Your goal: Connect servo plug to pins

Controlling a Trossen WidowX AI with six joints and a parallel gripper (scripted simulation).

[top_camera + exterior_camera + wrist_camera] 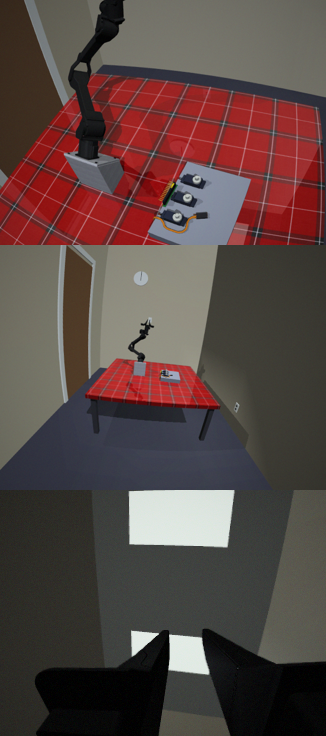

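My gripper (148, 320) (185, 635) is raised high above the table, pointing up. Its fingers stand partly apart with nothing between them. In the top view it is out of frame. The dark plug (202, 215) lies on the grey holder (223, 192) (171, 380), joined to the orange lead (180, 231), which loops around the nearest servo (168, 215). The row of thin metal pins (165, 192) sticks out from a black strip at the holder's left edge. A yellow band (172, 185) marks its upper end. The dot and the plug's holes are too small to make out.
Two more dark servos (194, 180) (184, 198) with white hubs sit on the holder beside the pin row. The arm's grey base block (98, 172) (139, 368) stands left of the holder on the red plaid tabletop (197, 126) (118, 387). Walls stand beyond the table.
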